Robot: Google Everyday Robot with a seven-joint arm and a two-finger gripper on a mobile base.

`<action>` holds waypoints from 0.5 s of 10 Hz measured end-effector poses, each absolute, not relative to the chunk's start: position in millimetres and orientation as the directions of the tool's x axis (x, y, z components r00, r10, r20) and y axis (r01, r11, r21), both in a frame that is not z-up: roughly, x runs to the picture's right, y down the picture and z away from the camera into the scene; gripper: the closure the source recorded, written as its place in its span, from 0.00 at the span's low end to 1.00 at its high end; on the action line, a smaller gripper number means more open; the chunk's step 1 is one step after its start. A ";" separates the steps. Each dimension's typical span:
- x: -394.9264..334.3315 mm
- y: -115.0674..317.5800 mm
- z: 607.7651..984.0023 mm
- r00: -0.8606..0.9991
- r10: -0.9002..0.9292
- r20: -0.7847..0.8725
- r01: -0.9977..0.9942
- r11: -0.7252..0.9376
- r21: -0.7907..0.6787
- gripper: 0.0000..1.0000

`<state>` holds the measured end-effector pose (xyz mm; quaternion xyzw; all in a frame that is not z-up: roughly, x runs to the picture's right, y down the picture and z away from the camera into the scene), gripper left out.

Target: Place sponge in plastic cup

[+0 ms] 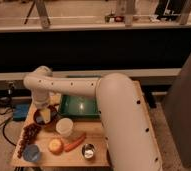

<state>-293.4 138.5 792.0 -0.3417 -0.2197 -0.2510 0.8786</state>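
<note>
The yellow sponge (47, 115) lies in a dark bowl (39, 119) at the left of the wooden table. The white plastic cup (65, 127) stands upright just right of and in front of the bowl. My gripper (43, 110) hangs from the white arm's wrist straight down over the bowl, right at the sponge. The wrist hides much of it. The cup looks empty.
A green tray (79, 106) sits behind the cup. A bunch of dark grapes (28, 135), a blue cup (32, 153), an orange fruit (55, 145), a carrot (74, 144) and a small metal cup (88, 150) lie along the table's front. My thick white arm (121, 120) covers the table's right side.
</note>
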 end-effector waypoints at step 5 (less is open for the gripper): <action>-291.7 141.0 800.4 0.784 -0.281 0.553 0.582 0.642 -0.498 0.30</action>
